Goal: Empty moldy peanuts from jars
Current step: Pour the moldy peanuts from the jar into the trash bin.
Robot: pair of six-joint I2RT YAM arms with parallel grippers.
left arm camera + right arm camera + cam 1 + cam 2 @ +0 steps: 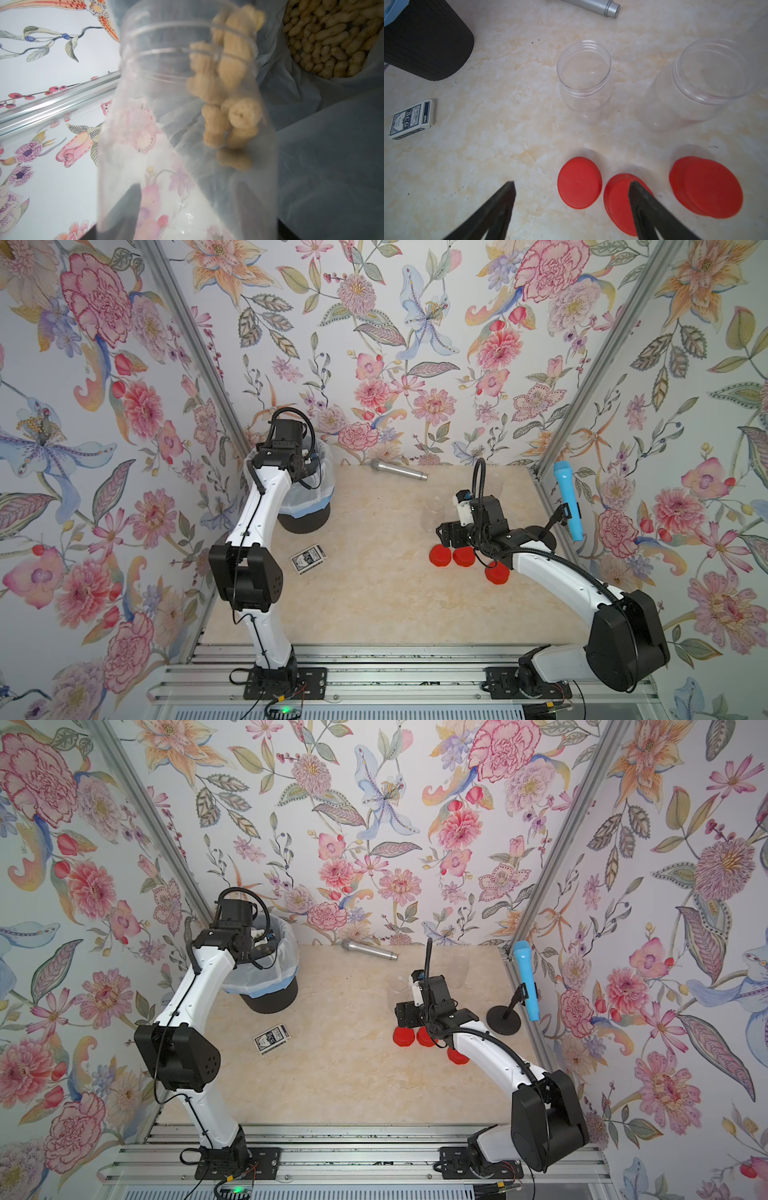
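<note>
Clear and tilted, a jar [176,166] is gripped by the left fingers [129,207] over the black bin [305,522], which stands at the far left corner of the bench [374,597]. The open mouth of the jar is above the white bag [311,166] that lines the bin. A few peanuts [228,83] sit in the neck of the jar, and a heap [332,37] of them lies at the bottom of the bag. The right fingers [500,212] are spread wide and hold nothing. They hang over the bench just beside the red lids [579,182], which lie flat near each other. Behind the lids two empty jars [584,79] stand upright, without lids and apart from each other.
</note>
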